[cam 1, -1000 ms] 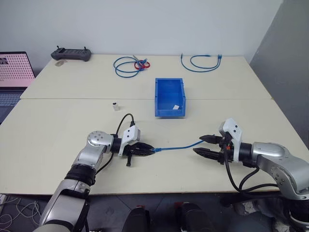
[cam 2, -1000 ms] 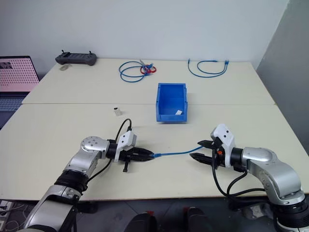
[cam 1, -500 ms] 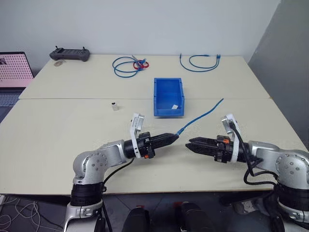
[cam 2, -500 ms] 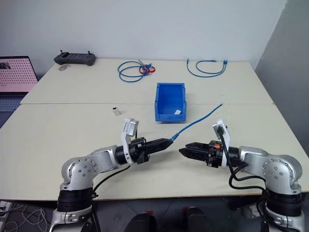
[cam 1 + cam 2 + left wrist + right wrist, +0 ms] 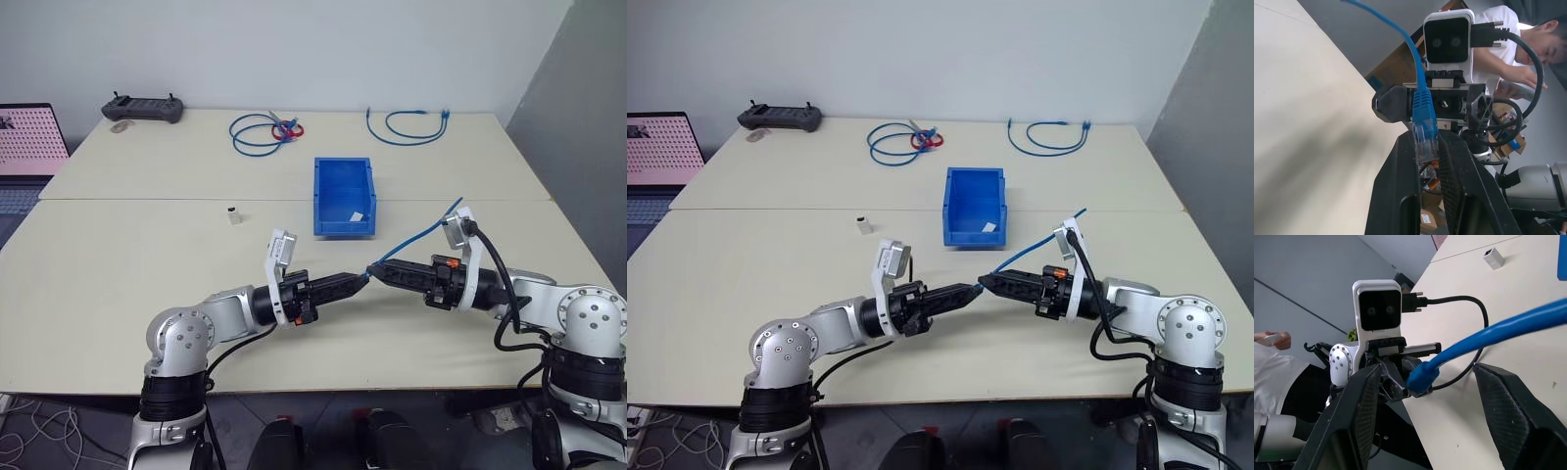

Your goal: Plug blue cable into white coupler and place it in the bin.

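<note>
Since the earlier frame: both arms raised off the counter (image 5: 118,284) and swung inward, tips now nearly meeting at centre; blue cable (image 5: 416,235) lifted from lying flat to slanting up and away past the right arm.

Nearest: left hand (image 5: 360,279), clamped shut on the cable's clear plug, blue boot just beyond the fingertips (image 5: 1449,147) in the left wrist view. Right hand (image 5: 376,271), fingers spread wide to either side of the cable, gripping nothing.

Farther: white coupler (image 5: 233,214), upright on the counter, well apart from both hands, untouched. Beyond it: bin (image 5: 344,198), open top, one small white item inside. Farthest: spare coiled cables (image 5: 265,132), handheld controller (image 5: 144,108).

Risk, as judged: plug pinched by its tip alone, so likely to twist or slip during a handover; tips close enough to collide; free cable end apt to sag or swing, dragging the plug askew.
</note>
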Motion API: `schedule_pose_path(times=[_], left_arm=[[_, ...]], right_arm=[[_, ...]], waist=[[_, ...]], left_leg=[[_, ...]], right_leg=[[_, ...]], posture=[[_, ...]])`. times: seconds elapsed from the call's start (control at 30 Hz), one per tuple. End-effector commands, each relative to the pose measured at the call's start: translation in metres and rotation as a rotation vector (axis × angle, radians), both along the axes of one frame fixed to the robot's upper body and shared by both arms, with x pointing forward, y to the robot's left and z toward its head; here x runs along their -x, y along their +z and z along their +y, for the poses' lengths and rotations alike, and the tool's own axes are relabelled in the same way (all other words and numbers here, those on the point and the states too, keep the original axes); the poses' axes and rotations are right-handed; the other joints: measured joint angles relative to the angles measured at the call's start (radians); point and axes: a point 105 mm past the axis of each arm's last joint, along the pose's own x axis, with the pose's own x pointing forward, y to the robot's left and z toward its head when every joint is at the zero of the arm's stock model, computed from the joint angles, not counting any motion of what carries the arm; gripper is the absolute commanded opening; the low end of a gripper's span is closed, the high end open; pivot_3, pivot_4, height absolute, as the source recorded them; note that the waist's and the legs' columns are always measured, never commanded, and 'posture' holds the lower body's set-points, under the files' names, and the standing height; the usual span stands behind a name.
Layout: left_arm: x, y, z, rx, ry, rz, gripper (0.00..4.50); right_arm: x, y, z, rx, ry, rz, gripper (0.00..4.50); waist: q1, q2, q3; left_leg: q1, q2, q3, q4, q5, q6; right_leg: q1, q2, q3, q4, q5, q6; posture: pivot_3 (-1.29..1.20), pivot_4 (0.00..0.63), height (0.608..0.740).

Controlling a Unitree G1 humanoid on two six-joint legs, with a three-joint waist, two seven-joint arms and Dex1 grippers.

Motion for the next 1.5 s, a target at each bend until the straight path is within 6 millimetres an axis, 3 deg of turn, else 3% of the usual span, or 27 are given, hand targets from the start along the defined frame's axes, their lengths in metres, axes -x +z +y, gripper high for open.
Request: schedule_pose_path(times=[0.03,0.37,0.6,0.67,0.77,0.87,0.93,1.07,1.17,1.23,1.33,1.5], left_arm=[[0.004,0.011,-0.002,0.019,-0.020,-0.046,0.24],[0.005,0.009,-0.004,0.018,-0.018,-0.051,0.24],[0.002,0.007,-0.004,-0.009,0.021,-0.094,0.24],[0.005,0.005,-0.005,-0.024,0.004,-0.106,0.94],[0.020,-0.005,-0.002,-0.132,-0.062,-0.198,1.57],[0.030,-0.032,0.011,-0.370,-0.086,-0.341,2.14],[0.024,-0.041,0.022,-0.461,-0.017,-0.395,2.51],[-0.020,-0.050,0.056,-0.666,0.355,-0.490,3.30],[-0.063,-0.055,0.120,-0.910,0.918,-0.524,3.89],[-0.070,-0.055,0.149,-1.003,1.165,-0.524,4.33],[-0.079,-0.060,0.164,-1.002,1.358,-0.477,4.33],[-0.109,-0.062,0.159,-0.867,1.436,-0.406,4.33]], right_arm=[[0.006,0.012,0.005,-0.037,0.044,-0.038,2.69],[0.007,0.014,0.003,-0.048,0.050,-0.020,0.16],[0.008,0.014,0.003,-0.024,0.064,-0.018,0.14],[0.006,0.014,0.003,-0.020,0.056,-0.020,0.14],[0.001,0.015,0.001,-0.011,0.034,-0.031,0.14],[-0.003,0.013,-0.002,0.005,0.015,-0.037,0.14],[-0.005,0.013,-0.005,0.008,0.005,-0.038,0.14],[-0.011,0.010,-0.009,0.025,-0.036,-0.050,0.14],[-0.016,0.009,-0.010,0.019,-0.060,-0.059,0.14],[-0.019,0.008,-0.010,0.023,-0.069,-0.065,0.14],[-0.023,0.007,-0.008,0.029,-0.072,-0.075,0.14],[-0.030,0.008,-0.004,0.039,-0.078,-0.097,0.14]], waist=[[0.000,0.000,0.000],[0.000,0.000,0.000],[0.000,0.000,0.000],[-0.001,0.000,0.000],[-0.002,0.000,0.000],[0.000,0.001,0.001],[-0.001,0.002,0.001],[0.004,0.002,0.002],[0.004,0.002,0.002],[0.004,0.001,0.002],[0.003,0.001,0.003],[0.013,0.000,0.002]], left_leg=[[0.000,0.000,0.000,0.000,0.000,0.000],[0.000,0.000,0.000,0.000,0.000,0.000],[0.000,0.000,0.000,0.000,0.000,0.000],[0.000,0.000,0.000,0.000,0.000,0.000],[0.000,0.001,0.000,-0.001,0.000,0.000],[0.000,0.001,0.000,-0.002,0.000,0.000],[0.000,0.001,0.001,-0.002,0.000,0.000],[-0.001,0.001,0.002,-0.002,0.000,0.000],[-0.001,0.001,0.002,-0.002,0.000,0.000],[-0.002,0.001,0.001,-0.002,0.000,0.000],[-0.003,0.001,0.002,-0.003,0.000,0.000],[-0.004,0.000,0.001,-0.002,0.000,0.000]], right_leg=[[0.000,0.000,0.000,0.000,0.000,0.000],[0.000,0.000,0.000,0.000,0.000,0.000],[0.000,0.000,0.000,-0.001,0.000,0.000],[0.000,0.000,0.000,-0.001,0.000,0.000],[-0.001,0.000,0.000,-0.001,0.000,0.000],[-0.001,0.001,0.001,-0.001,0.000,0.000],[-0.001,0.000,0.001,-0.002,0.000,0.000],[-0.001,-0.002,0.001,-0.004,0.000,0.001],[-0.001,-0.004,0.001,-0.006,0.001,0.002],[-0.001,-0.004,0.001,-0.007,0.002,0.003],[-0.001,-0.006,0.001,-0.007,0.002,0.003],[-0.001,-0.007,-0.001,-0.007,0.003,0.005]], posture=[[0.00,0.150,0.740],[0.00,0.150,0.740],[0.00,0.150,0.740],[0.00,0.150,0.740],[0.00,0.150,0.740],[0.00,0.150,0.740],[0.00,0.150,0.740],[0.00,0.150,0.740],[0.00,0.150,0.740],[0.00,0.150,0.740],[0.00,0.150,0.740],[0.00,0.150,0.740]])
